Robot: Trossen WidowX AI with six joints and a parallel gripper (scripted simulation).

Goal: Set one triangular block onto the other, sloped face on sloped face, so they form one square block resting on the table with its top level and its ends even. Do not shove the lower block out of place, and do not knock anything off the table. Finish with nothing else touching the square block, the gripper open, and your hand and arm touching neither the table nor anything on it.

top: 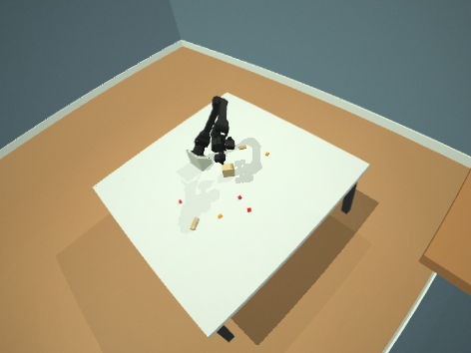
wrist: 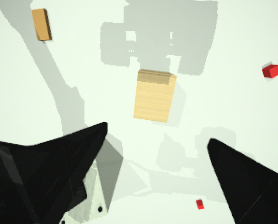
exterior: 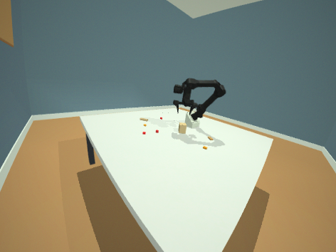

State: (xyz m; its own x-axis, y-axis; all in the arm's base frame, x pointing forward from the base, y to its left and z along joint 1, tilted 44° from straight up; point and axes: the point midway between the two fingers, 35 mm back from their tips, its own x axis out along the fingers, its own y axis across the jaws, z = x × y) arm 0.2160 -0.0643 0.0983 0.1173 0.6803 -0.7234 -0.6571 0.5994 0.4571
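The two triangular blocks appear as one light-wood block (top: 228,171) (exterior: 182,128) (wrist: 154,99) standing on the table (top: 165,255) (exterior: 160,189). Its top looks flat and level in the wrist view, with a narrow side face showing along the far edge. The seam between the halves is too small to make out, so I cannot tell how exactly their ends match. My gripper (exterior: 184,113) (wrist: 157,134) is wide open and empty. It is raised above the table, clear of the block, which lies beyond the fingertips in the wrist view.
A tan piece (top: 195,223) (exterior: 144,119) lies toward one table edge. Red cubes (top: 180,201) (top: 239,196) (top: 248,209) and an orange piece (top: 220,215) (exterior: 144,124) lie between. Two more orange pieces (top: 242,147) (top: 267,154) lie on the block's other side. The arm's pale base stands close by.
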